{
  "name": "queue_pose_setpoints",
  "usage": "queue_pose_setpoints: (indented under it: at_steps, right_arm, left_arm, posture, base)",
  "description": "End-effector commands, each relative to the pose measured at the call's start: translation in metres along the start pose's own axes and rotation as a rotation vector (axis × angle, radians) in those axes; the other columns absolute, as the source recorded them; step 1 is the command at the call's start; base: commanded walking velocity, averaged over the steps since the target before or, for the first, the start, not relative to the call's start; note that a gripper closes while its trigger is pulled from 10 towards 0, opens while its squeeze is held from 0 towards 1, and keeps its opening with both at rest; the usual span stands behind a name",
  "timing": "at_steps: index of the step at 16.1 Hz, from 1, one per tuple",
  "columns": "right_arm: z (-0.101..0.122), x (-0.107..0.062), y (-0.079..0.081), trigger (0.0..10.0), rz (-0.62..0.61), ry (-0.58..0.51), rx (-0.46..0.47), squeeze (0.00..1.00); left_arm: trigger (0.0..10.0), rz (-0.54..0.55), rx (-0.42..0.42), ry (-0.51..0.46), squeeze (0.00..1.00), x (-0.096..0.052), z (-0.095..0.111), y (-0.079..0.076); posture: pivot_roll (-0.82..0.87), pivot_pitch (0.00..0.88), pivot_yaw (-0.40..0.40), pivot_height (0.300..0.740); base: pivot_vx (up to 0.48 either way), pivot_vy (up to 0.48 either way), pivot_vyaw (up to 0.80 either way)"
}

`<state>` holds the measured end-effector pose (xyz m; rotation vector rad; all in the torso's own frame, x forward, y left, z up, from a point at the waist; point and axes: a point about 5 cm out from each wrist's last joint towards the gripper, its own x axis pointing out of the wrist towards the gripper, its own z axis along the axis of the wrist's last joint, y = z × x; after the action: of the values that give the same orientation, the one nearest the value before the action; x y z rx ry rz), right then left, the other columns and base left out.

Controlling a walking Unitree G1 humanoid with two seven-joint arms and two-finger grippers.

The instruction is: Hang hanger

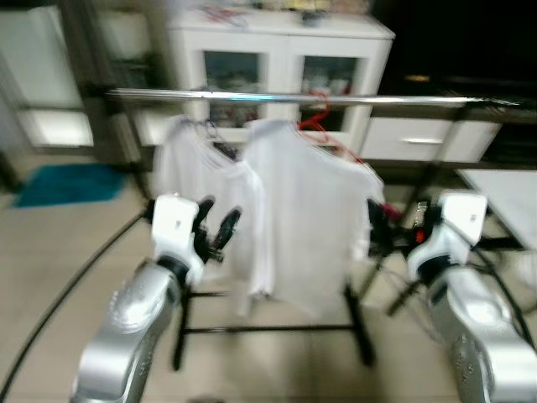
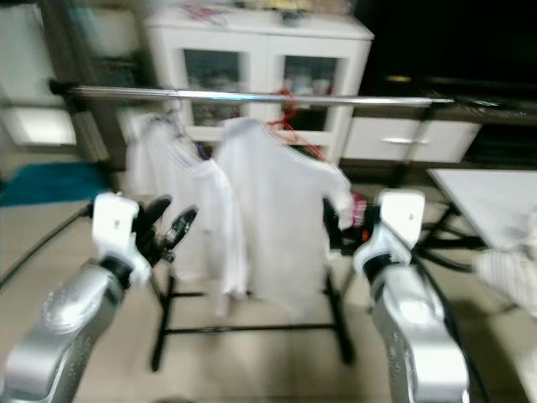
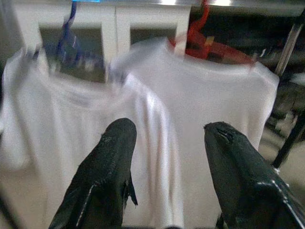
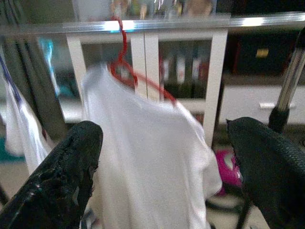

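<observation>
With the red plastic hanger and its white T-shirt already hooked on the shiny steel garment rail at 12 o'clock, left gripper and right gripper hover, jaws apart and empty, apparently ready to withdraw

A: Any text, labels, brands or numbers I can read here?

B: None. My head views are motion-blurred, so nothing legible on the white shirts, the rail or the white cabinet.

A: Wrist views?

B: Same. The red hanger carries no readable mark. Items behind the cabinet glass are too smeared to make out any label. No signs, no digits anywhere I look.
</observation>
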<state>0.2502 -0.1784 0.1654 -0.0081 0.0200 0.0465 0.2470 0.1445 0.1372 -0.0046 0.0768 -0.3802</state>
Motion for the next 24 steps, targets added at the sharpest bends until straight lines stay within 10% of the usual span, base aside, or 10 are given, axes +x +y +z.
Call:
queue_pose_setpoints:
  at_steps: [1,24]
  right_arm:
    - [0.004,0.001,-0.003,10.0,-0.008,-0.027,-0.079,1.0]
    - [-0.004,0.012,0.029,10.0,0.225,-0.01,0.032,1.0]
  left_arm:
    - [10.0,0.021,0.019,-0.041,0.0,0.002,0.013,0.005]
    - [10.0,-0.031,0.11,-0.04,0.0,-0.003,0.023,0.007]
  posture:
    - [-0.02,0.0,-0.012,0.74]
    - [0.04,0.0,-0.016,0.74]
  base:
    - [0.0,0.0,0.0]
    - [0.274,0.0,0.1]
